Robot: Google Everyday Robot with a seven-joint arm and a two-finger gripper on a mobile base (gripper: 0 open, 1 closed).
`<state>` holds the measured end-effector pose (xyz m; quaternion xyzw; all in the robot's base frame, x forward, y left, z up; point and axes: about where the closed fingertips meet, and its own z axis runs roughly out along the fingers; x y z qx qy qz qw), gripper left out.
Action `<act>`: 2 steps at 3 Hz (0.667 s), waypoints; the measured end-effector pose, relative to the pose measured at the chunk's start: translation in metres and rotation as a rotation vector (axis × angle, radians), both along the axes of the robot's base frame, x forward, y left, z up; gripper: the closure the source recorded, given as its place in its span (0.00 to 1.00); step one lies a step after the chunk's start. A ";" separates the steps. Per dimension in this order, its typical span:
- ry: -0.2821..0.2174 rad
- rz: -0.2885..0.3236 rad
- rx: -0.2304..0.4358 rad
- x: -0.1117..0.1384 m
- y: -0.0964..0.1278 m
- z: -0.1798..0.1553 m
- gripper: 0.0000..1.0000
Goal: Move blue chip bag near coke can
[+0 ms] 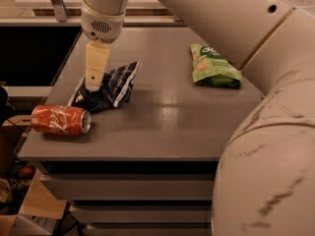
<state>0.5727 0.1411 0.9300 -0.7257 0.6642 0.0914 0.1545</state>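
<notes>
Tabletop [172,122] of grey colour carries three things, and the robot arm [256,58] reaches over it from the right side of the view. The claw [93,85] hangs below the white round wrist at the upper left and points down at a tilt. Its cream-coloured finger [96,60] overlaps the top of the blue chip bag [117,85] in the view, but the claw is wide open, so it is not clamped on the bag. Only one finger shows clearly; the other is hidden behind it.

The blue chip bag is at the left part of the tabletop, crumpled. Its lower edge touches the surface and its upper right corner stands up, tilted.

The coke can [60,120] lies on its side near the front left corner, with the silver end turned to the right. It is just in front of the bag and a little to the left, close to it, but I cannot tell if they touch.

A green snack bag [212,65] lies flat at the right side, well apart from both.
</notes>
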 end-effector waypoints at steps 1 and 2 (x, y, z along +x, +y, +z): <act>0.002 0.005 0.000 0.000 0.000 -0.001 0.00; 0.005 0.018 0.007 0.000 0.000 -0.003 0.00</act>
